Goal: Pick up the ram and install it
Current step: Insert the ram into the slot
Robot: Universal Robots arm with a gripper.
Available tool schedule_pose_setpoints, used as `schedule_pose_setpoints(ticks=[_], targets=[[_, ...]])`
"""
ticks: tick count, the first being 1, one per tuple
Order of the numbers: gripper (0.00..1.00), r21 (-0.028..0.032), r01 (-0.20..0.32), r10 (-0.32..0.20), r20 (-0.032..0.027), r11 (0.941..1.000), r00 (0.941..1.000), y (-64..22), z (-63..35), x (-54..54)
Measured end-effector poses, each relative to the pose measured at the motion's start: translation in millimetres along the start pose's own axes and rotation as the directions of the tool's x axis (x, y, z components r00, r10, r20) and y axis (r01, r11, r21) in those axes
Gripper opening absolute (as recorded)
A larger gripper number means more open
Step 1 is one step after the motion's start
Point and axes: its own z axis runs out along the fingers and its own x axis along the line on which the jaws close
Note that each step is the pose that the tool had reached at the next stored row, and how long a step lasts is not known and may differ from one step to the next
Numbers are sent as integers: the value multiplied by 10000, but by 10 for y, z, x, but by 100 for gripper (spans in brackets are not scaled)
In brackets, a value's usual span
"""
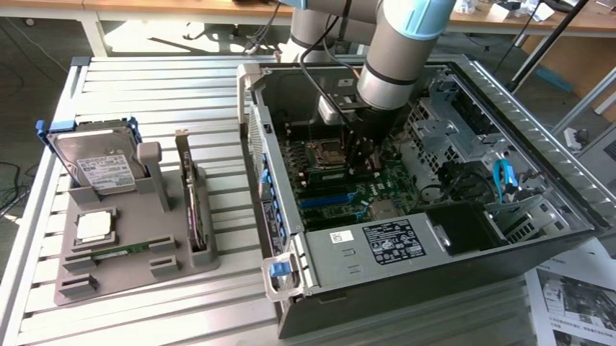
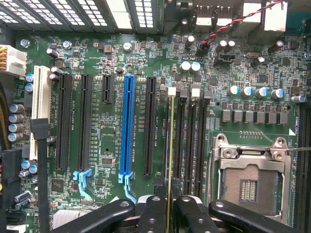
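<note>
A lab workshop: opened computer case [image 1: 405,306] on slatted aluminium bench [image 1: 154,79], desks [image 1: 164,9] behind.

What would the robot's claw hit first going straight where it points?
Probably the memory slots, right under the ram that the gripper holds; how far off they are is unclear.

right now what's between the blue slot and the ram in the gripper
One long black slot lies between the blue slot and the ram, seen in the wrist view.
</note>
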Motion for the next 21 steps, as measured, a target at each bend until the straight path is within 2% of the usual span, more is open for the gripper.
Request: schedule_pose_setpoints(ticks=[4, 12, 21], targets=[[15, -1, 1, -1, 10, 10000, 10000, -1, 33, -1], [15, -4, 7, -7, 10, 10000, 10000, -36, 34, -1], [15, -3, 7, -7, 12, 10000, 10000, -37, 47, -9]])
